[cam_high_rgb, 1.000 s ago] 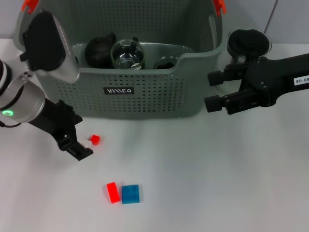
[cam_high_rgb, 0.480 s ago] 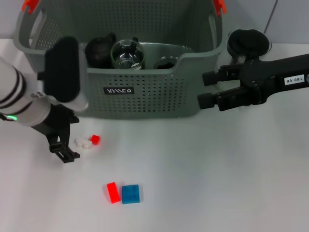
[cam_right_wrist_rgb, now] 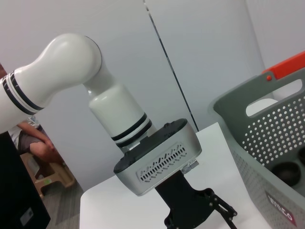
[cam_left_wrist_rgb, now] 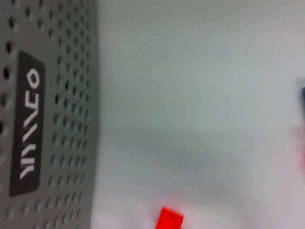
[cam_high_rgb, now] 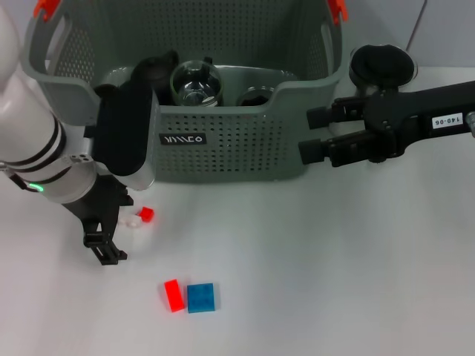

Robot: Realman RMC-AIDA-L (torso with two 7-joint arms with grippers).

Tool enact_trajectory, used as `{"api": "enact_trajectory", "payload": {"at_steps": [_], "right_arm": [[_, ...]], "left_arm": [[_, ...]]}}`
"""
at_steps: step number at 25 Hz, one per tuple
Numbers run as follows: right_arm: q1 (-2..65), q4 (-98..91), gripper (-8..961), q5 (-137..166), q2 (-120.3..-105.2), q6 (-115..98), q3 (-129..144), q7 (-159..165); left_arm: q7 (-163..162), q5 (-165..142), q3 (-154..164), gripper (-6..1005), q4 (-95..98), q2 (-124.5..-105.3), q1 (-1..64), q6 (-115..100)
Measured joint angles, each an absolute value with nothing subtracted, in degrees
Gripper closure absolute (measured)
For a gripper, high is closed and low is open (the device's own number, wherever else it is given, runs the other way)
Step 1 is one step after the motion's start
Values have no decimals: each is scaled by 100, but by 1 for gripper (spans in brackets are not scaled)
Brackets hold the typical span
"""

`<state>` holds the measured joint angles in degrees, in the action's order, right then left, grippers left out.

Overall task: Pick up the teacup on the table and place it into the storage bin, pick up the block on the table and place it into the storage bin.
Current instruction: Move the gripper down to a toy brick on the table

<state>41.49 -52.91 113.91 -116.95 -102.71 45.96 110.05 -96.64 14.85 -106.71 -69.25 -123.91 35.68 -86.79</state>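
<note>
The small red block (cam_high_rgb: 147, 214) lies on the table (cam_high_rgb: 319, 282) at left of centre in the head view, just below the bin's (cam_high_rgb: 223, 148) front wall, with a white piece (cam_high_rgb: 132, 220) touching it. We hold our left gripper (cam_high_rgb: 107, 236) low beside it, fingers spread open and empty, likely lining up for a grasp. A red brick (cam_high_rgb: 173, 295) and a blue one (cam_high_rgb: 200, 297) lie further down, near but apart. Dark cups (cam_high_rgb: 152, 74) and a glass one (cam_high_rgb: 195, 81) already sit in the bin. Our right gripper (cam_high_rgb: 315, 135) hovers open at the bin's right corner; a dark cup (cam_high_rgb: 382, 65) stands behind it. Open table lies lower right.
</note>
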Motion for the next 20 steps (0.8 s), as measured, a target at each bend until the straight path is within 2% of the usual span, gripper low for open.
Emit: {"api": "enact_trajectory", "payload": {"at_steps": [10, 15, 20], "right_arm": [[4149, -5291, 28, 11390, -11698, -10262, 4596, 11013], [4141, -5291, 27, 11390, -11699, -10260, 4596, 11013], [4125, -5290, 27, 11390, -11699, -10260, 4596, 10995]], "left_arm": [[-9657, 1475, -10716, 79, -6509, -12335, 3808, -8549], [-9655, 1484, -10816, 286, -6328, -12291, 3909, -8446], [-9654, 1501, -10848, 285, -6130, -12264, 4002, -8270]]}}
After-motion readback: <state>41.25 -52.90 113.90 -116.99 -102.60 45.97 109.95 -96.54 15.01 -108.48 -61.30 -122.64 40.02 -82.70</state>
